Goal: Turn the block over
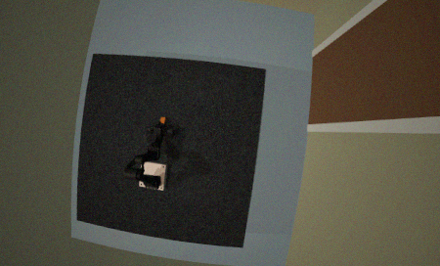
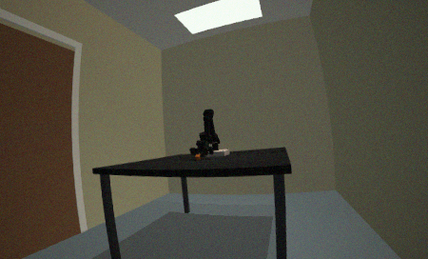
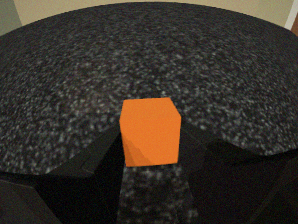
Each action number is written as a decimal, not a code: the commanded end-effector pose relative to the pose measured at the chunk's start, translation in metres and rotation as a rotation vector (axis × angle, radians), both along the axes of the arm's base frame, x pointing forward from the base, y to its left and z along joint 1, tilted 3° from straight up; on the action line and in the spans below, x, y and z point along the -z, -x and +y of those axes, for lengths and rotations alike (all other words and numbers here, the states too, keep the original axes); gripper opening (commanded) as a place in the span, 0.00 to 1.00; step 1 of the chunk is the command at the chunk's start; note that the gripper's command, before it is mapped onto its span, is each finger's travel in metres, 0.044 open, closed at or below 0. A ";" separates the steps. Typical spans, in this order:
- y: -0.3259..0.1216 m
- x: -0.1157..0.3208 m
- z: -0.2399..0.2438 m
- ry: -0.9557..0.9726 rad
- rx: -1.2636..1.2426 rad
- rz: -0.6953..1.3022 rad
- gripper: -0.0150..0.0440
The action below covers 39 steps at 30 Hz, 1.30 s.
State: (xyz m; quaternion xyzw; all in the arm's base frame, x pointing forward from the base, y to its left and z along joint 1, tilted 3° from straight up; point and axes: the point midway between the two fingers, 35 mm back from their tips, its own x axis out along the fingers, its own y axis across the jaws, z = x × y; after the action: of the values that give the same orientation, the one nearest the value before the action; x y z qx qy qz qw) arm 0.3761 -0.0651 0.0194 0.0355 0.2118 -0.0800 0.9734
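Note:
The orange block (image 1: pixel 162 119) (image 2: pixel 198 157) (image 3: pixel 151 131) sits between the fingertips of my gripper (image 1: pixel 162 123) (image 3: pixel 149 127), which is shut on it. In the wrist view the block shows plain orange faces, with a darker shaded patch at the lower left; no marking can be made out on them. The marked side is not visible. In the exterior view the block is low, close to the dark table (image 1: pixel 210 98) (image 2: pixel 247 163); whether it touches the table is too small to tell. The gripper reaches forward at a slant, and the fingers are at the block's sides.
The arm's pale base plate (image 1: pixel 155 170) (image 2: pixel 223 152) stands on the table behind the gripper. The arm's dark links (image 2: pixel 208 126) rise above it. The table's far edge (image 1: pixel 178 60) lies beyond the block, and its right edge (image 1: pixel 259 137) is farther off.

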 end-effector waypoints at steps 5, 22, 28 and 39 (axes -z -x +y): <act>0.001 0.001 -0.001 -0.001 0.008 0.002 0.30; 0.001 0.001 -0.001 -0.001 0.008 0.002 1.00; 0.001 0.001 -0.001 -0.001 0.008 0.002 1.00; 0.001 0.001 -0.001 -0.001 0.008 0.002 1.00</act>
State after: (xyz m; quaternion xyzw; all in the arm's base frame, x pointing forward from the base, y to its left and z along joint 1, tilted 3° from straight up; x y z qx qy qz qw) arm 0.3754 -0.0651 0.0190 0.0355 0.2122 -0.0803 0.9733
